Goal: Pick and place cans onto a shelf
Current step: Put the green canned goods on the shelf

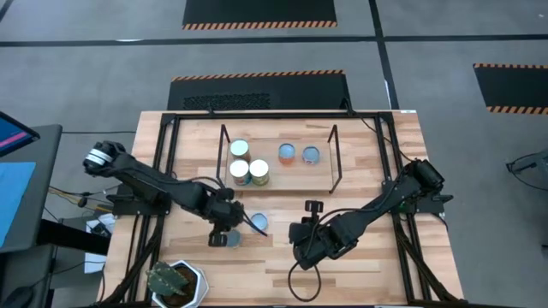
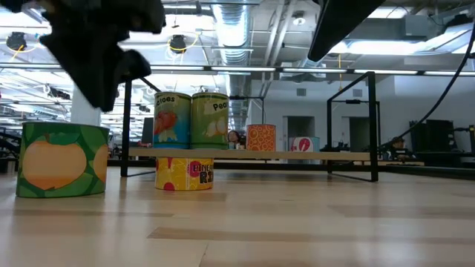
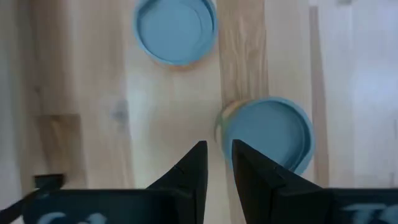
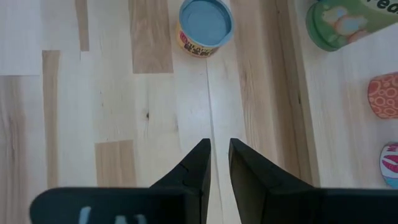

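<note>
Left gripper (image 3: pixel 217 163) jaws nearly closed, empty, beside blue-topped can (image 3: pixel 268 134).

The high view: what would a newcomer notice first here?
The shelf at the table's middle already carries five cans, three grouped at its left end. Nearer the front, the left gripper hangs over a blue-topped can, and the right gripper waits beside it.

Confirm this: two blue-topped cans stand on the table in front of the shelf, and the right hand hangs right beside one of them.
Wrong hand. The left wrist view shows the left hand beside the near blue-topped can, with the other can farther off. The right hand hangs over bare table. The rest holds: both stand in front of the shelf.
</note>
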